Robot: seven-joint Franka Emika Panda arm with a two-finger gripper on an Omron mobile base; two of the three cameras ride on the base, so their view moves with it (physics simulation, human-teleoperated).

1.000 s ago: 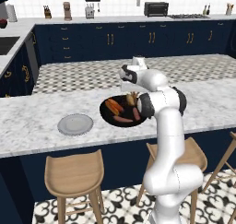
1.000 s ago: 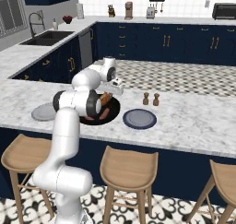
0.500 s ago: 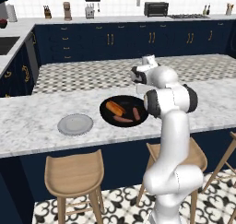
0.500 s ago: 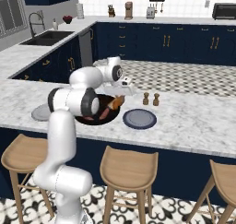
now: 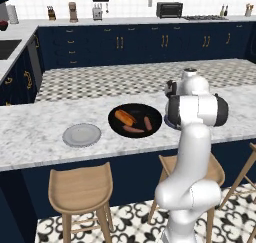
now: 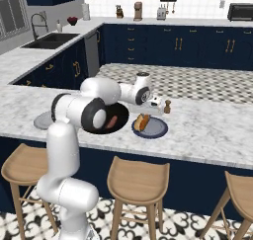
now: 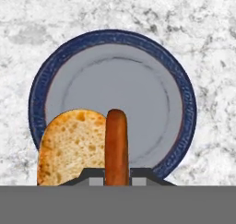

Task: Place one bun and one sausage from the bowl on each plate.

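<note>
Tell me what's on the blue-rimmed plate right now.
A bun is over the blue-rimmed plate, held between the end effector tips. Whether the bun touches the plate is hidden.

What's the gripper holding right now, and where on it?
The gripper holds a bun by its brown, sausage-like part, over the blue-rimmed plate.

Porous, crusty bun (image 7: 69, 144), its sausage-like part smooth and glossy, matt blue-rimmed plate (image 7: 115, 85), veined marble counter (image 7: 207, 34).
</note>
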